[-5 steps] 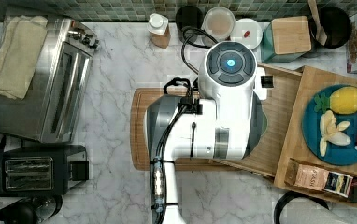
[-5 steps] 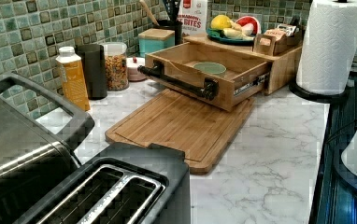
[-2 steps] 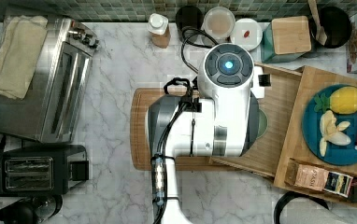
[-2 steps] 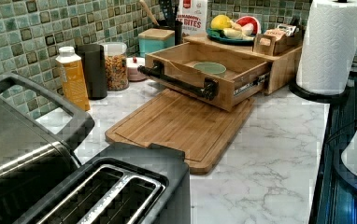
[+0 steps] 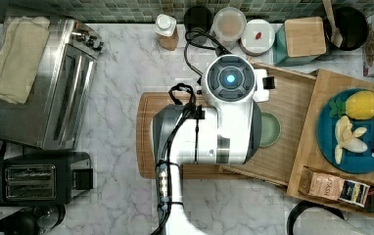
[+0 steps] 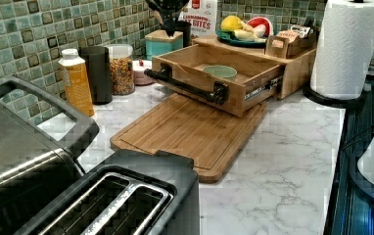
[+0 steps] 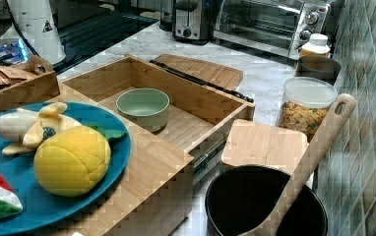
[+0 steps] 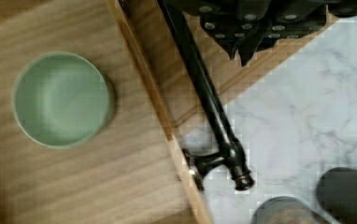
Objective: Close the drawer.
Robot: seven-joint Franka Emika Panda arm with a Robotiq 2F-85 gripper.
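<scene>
Standing open, drawer (image 6: pixel 224 85) overhangs cutting board (image 6: pixel 190 132), holding bowl (image 6: pixel 220 72).

A marble counter (image 6: pixel 292 161) carries a cutting board (image 6: pixel 190 134), toaster (image 5: pixel 40 177) and paper towels (image 6: pixel 344 49).

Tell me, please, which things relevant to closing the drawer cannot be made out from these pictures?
- Gripper: in the wrist view, dark and cut off by the edge; open or shut is unclear.
- Drawer: in the top view the arm covers its front wall and handle.
- Green bowl: in the top view, partly under the arm.
- Handle: in the right view, mostly behind the drawer's front wall.
</scene>
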